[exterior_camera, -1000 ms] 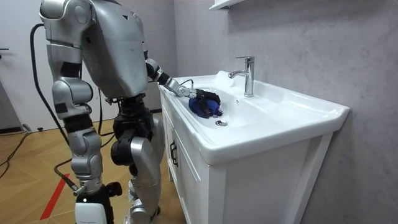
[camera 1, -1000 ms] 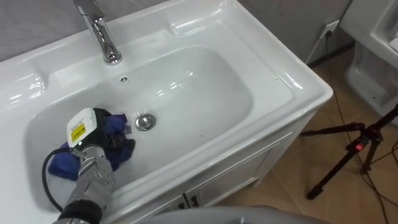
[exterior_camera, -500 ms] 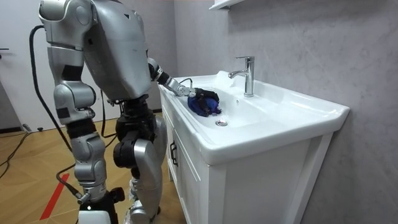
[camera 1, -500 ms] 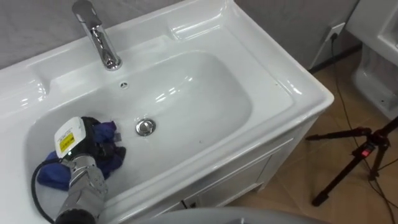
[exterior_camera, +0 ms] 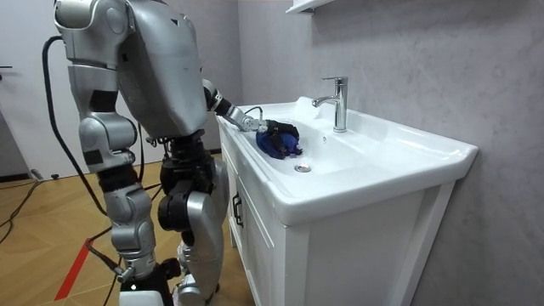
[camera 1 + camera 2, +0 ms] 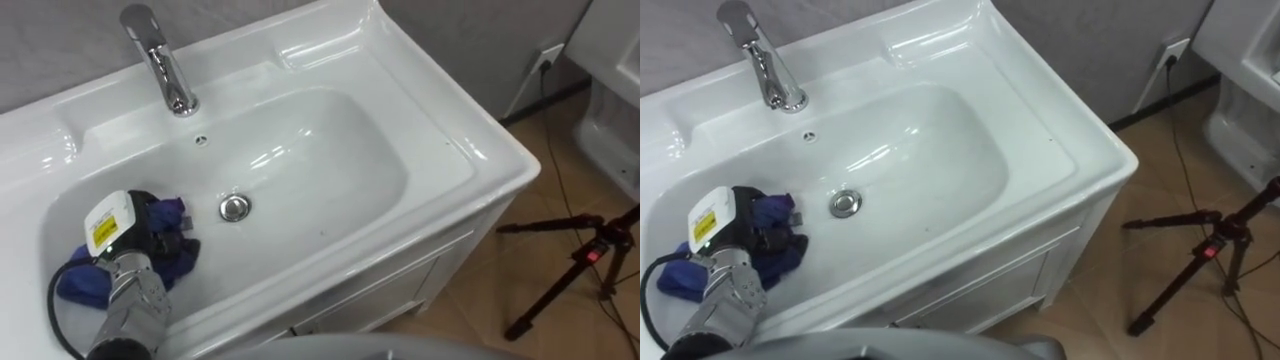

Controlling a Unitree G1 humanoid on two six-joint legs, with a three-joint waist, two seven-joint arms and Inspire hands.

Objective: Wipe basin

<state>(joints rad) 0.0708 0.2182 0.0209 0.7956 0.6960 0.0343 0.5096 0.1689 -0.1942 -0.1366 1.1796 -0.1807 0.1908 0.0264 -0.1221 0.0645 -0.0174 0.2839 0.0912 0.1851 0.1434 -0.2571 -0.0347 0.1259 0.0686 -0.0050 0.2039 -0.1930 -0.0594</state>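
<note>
The white basin point(image 6: 455, 160) lies below me, with a chrome faucet point(image 6: 165, 65) at its back and a round drain point(image 6: 233, 207) in the bottom. A blue cloth point(image 6: 80, 284) lies bunched on the bowl's left slope. My left hand point(image 6: 125, 225) comes in from the lower left and rests on the cloth, its dark fingers curled into it, left of the drain. In the room view I stand at the cabinet's corner with the left arm stretched into the bowl, left hand point(image 5: 274, 129) on the cloth point(image 5: 275, 146). My right hand point(image 5: 140, 270) hangs low beside my leg.
The basin sits on a white cabinet point(image 5: 340, 255) against a grey wall. A black tripod point(image 6: 575, 265) stands on the wooden floor to my right, near a wall socket point(image 6: 550, 55) with a cable. A white fixture point(image 6: 615, 60) stands at the far right.
My left hand has dragged the blue cloth leftwards, away from the drain. In the last half second it has barely moved. My head's view has shifted slightly.
</note>
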